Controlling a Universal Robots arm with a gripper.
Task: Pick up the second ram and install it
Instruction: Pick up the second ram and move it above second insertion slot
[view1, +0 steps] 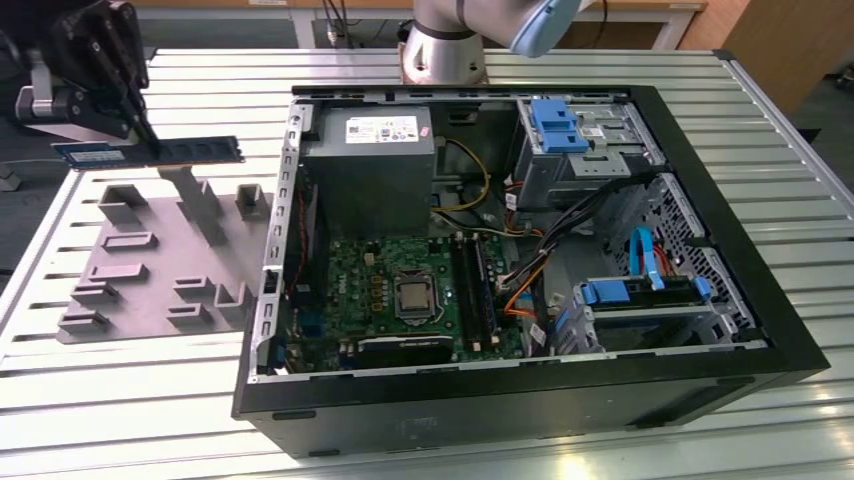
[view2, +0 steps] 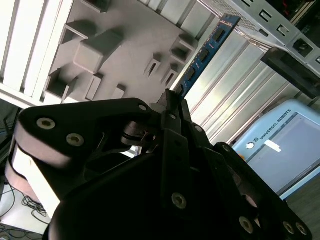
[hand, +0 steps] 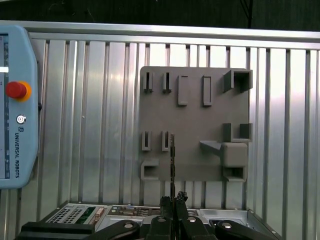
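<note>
Gripper (view1: 144, 138) is clamped on the second ram (view1: 200, 150), its fingers pressed against the board's two flat faces. In the exterior view the board is held level and extends to either side of the fingertips. In both wrist views the ram (view2: 205, 52) (hand: 172, 160) projects beyond the gripper (view2: 172, 97) (hand: 173, 200). The grey holder plate (view1: 147, 260) lies beneath the gripper. The open computer case (view1: 507, 410) stands beside the board's far end, apart from it.
</note>
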